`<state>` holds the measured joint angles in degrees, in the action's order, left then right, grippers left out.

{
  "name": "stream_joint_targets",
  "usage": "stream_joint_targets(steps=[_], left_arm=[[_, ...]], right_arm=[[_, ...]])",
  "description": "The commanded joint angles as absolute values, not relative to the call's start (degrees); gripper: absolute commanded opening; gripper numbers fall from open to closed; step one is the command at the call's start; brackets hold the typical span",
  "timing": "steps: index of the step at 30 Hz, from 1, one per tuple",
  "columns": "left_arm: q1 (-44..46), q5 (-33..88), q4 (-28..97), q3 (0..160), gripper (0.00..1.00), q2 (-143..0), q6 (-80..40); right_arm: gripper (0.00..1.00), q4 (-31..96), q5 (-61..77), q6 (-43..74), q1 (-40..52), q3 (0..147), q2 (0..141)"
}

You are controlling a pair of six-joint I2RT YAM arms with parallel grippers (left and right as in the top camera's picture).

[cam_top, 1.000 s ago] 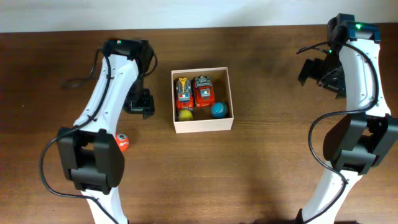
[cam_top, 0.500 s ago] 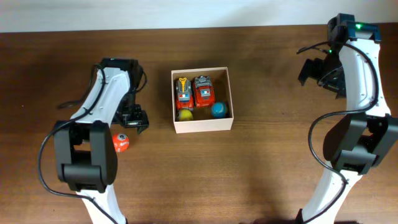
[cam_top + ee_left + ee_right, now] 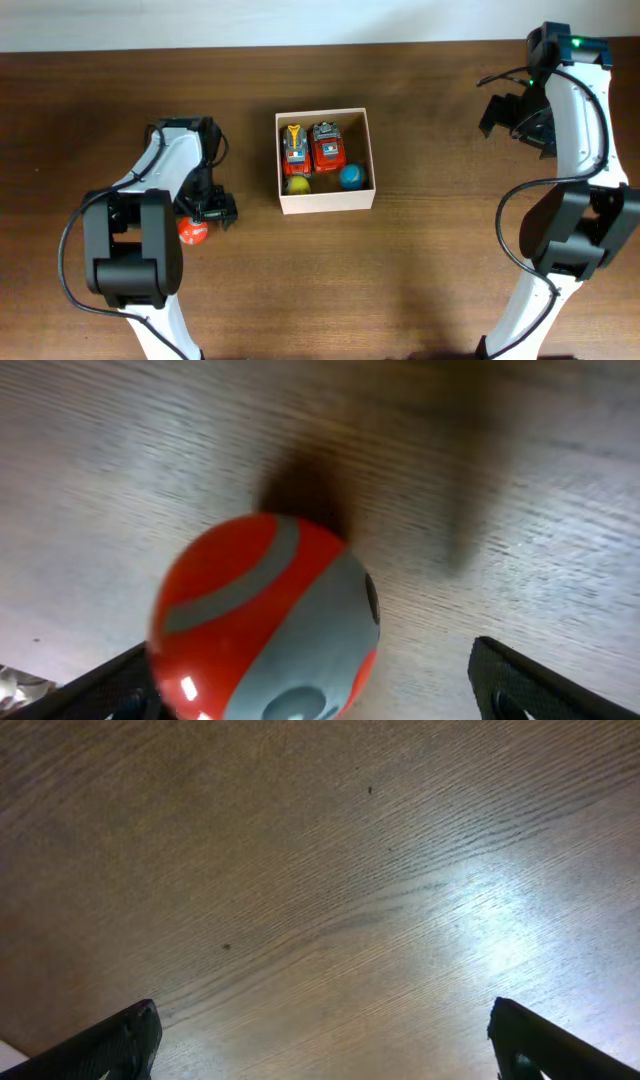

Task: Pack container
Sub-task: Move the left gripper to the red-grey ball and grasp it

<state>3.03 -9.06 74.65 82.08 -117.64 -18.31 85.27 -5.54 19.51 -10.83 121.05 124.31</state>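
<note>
The container (image 3: pixel 326 199), a square cream-walled box, sits at the table's middle and holds two red toy trucks (image 3: pixel 312 146), a yellow ball (image 3: pixel 298 184) and a blue ball (image 3: pixel 350 177). An orange and grey ball (image 3: pixel 193 231) lies on the table left of it. My left gripper (image 3: pixel 203 212) is open right over this ball; in the left wrist view the ball (image 3: pixel 265 622) sits between the spread fingers, nearer the left finger. My right gripper (image 3: pixel 515 115) is open and empty at the far right, over bare wood.
The brown wooden table (image 3: pixel 420 260) stretches around the box. A pale wall edge runs along the back. Both arm bases stand at the front left and front right.
My left gripper has moved toward the front, from beside the box's left wall down to the orange and grey ball, now over it. The right arm has not moved.
</note>
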Motion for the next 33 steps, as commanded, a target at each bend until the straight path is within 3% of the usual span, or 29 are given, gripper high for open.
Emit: stream_joint_targets(steps=[1, 3, 8, 16, 23, 33], left_arm=[[2.83, -7.73, 74.00, 80.44, 0.94, -118.15, -16.82], [2.83, -7.73, 73.89, 80.16, 0.89, -118.15, -16.82], [2.83, -7.70, 73.80, 80.01, 0.66, -118.15, -16.84], [2.83, -7.68, 71.96, 79.96, 0.42, -118.15, -16.88], [2.83, -5.48, 67.81, 79.96, 0.31, -118.15, -16.88], [3.07, 2.09, 65.69, 86.06, 0.24, -117.99, -13.13]], right_arm=[[0.99, 85.21, -5.85, 20.01, -10.90, 121.14, 123.22], [0.99, 85.21, -5.85, 20.01, -10.92, 121.14, 123.22], [0.99, 85.21, -5.85, 19.99, -10.92, 121.14, 123.22], [0.99, 85.21, -5.85, 20.01, -10.90, 121.14, 123.22], [0.99, 85.21, -5.85, 20.01, -10.90, 121.14, 123.22], [0.99, 85.21, -5.85, 20.01, -10.92, 121.14, 123.22]])
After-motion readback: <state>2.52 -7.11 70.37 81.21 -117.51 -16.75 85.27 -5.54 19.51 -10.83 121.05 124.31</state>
